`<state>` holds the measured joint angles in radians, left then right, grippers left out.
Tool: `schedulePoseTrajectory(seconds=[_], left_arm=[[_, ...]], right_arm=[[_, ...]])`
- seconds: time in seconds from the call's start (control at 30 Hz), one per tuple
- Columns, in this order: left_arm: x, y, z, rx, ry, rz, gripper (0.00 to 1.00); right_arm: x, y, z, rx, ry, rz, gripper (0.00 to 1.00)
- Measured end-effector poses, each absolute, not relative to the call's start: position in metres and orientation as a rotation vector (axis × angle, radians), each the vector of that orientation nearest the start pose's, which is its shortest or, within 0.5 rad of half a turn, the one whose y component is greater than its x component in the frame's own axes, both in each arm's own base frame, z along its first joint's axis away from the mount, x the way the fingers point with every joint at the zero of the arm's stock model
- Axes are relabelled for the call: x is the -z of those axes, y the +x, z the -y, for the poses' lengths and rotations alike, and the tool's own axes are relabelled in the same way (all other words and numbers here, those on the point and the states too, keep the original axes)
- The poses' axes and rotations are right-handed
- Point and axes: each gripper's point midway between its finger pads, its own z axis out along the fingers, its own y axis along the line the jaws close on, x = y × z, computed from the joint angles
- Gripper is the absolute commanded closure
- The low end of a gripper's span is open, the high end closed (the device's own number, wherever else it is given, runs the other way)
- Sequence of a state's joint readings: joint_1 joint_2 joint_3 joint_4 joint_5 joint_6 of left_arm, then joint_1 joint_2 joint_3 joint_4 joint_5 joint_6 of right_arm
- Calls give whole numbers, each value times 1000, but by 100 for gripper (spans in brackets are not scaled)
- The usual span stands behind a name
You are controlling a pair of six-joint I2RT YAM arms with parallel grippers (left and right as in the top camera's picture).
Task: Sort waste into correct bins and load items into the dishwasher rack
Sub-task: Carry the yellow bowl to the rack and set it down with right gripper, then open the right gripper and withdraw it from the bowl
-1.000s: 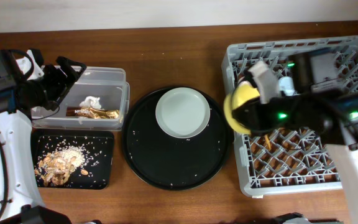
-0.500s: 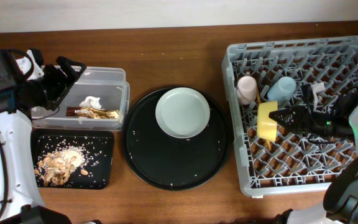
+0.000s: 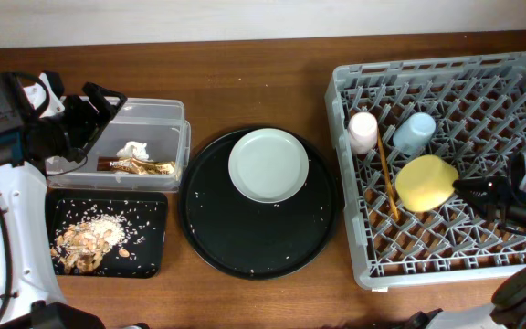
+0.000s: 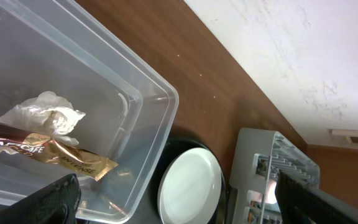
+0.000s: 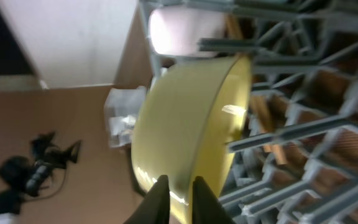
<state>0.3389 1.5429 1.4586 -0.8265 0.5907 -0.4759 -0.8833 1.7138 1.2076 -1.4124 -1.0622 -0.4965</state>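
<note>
**So the bowl's down in the rack, plate's next**

Okay, the yellow bowl (image 3: 426, 183) now sits tipped on its side among the pegs of the dishwasher rack (image 3: 354, 265), in the middle zone just right of the wooden chopsticks (image 3: 386, 178) and below the light-blue cup (image 3: 414, 132). A second ago it was up in the air over the rack's left edge. Half a second ago it was lower and further left, so it's been carried right and set in. The pink cup (image 3: 363, 132) is parked upside down at the rack's left side.

The right gripper (image 5: 180, 182) looks like it still has the bowl's rim pinched between its two fingers. The wrist view is blurry though, so it could be just letting go. I'd call this the release step.

The left gripper (image 3: 94, 110) hasn't budged. It hangs over the clear tub (image 3: 176, 110) with its fingers spread wide and nothing in them.

Waste looks sorted. The paper napkin (image 3: 135, 149) and the snack wrapper (image 3: 140, 166) are in the tub, and the food scraps (image 3: 85, 239) are on the shallow black tray (image 3: 144, 265).

That leaves the white plate (image 3: 268, 164), which hasn't moved from the upper part of the round black tray (image 3: 199, 228). Once the bowl is let go, the plate is the last thing to load, I reckon.
</note>
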Motion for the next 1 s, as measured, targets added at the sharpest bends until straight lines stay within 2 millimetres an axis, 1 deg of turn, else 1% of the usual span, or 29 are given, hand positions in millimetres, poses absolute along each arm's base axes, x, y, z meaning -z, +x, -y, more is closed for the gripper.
schedulePoseTrajectory(seconds=[0.07, 0.1, 0.13, 0.2, 0.23, 0.27, 0.3, 0.33, 0.37, 0.4, 0.43, 0.47, 0.5, 0.53, 0.57, 0.6, 0.63, 0.67, 0.7, 0.73, 0.77, 0.9, 0.93, 1.0], left_arm=[[-245, 404, -41, 789, -726, -2316, 1], [-245, 404, -41, 789, -726, -2316, 1], [-245, 404, -41, 789, -726, -2316, 1], [-245, 404, -41, 789, -726, -2316, 1], [-245, 404, -41, 789, -726, -2316, 1], [-245, 404, -41, 789, -725, -2316, 1], [-245, 404, -41, 789, -725, -2316, 1], [-245, 404, -41, 789, -725, -2316, 1], [-245, 404, -41, 789, -726, -2317, 1], [-245, 404, -41, 789, -725, -2316, 1], [-245, 404, -41, 789, -726, -2316, 1], [-245, 404, -41, 789, -726, -2316, 1], [-245, 404, -41, 789, -726, -2316, 1], [-245, 404, -41, 789, -726, -2316, 1], [-245, 404, -41, 789, -726, -2316, 1], [-245, 404, -41, 789, -726, -2316, 1], [-245, 404, -41, 789, -726, -2316, 1], [-245, 404, -41, 789, -725, -2316, 1], [-245, 404, -41, 789, -726, -2316, 1], [-245, 404, -41, 789, -726, -2316, 1], [-246, 404, -41, 788, -724, -2314, 1], [-245, 404, -41, 789, -726, -2316, 1], [-245, 404, -41, 789, -726, -2317, 1], [-245, 404, -41, 789, -726, -2316, 1]], right_arm=[[-152, 271, 99, -1309, 747, -2327, 54], [-150, 271, 101, -1299, 760, -2334, 53], [-145, 272, 107, -1262, 795, -2356, 50], [-141, 274, 125, -1160, 901, -2414, 52], [-155, 283, 145, -1053, 940, -2423, 56], [-163, 284, 145, -1044, 960, -2441, 62], [-186, 292, 141, -1002, 897, -2473, 77], [-213, 303, 119, -965, 738, -2515, 87], [-221, 305, 97, -989, 653, -2559, 94], [-219, 303, 71, -997, 553, -2648, 96], [-210, 299, 50, -938, 455, -2773, 96], [-196, 293, 25, -793, 337, -2946, 96], [-191, 287, 27, -706, 347, -3008, 96], [-185, 278, 26, -587, 346, -3097, 96], [-182, 273, 23, -508, 334, -3147, 96], [-179, 269, 27, -389, 360, -3191, 96], [-177, 267, 34, -312, 401, -3206, 96], [-175, 264, 39, -256, 437, -3220, 96], [-168, 258, 42, -220, 465, -3245, 96], [-162, 258, 43, -208, 476, -3250, 96], [-150, 256, 43, -207, 490, -3260, 96], [-113, 243, 36, -260, 509, -3309, 96], [-109, 242, 35, -264, 510, -3314, 96], [-107, 244, 36, -258, 513, -3304, 96]])
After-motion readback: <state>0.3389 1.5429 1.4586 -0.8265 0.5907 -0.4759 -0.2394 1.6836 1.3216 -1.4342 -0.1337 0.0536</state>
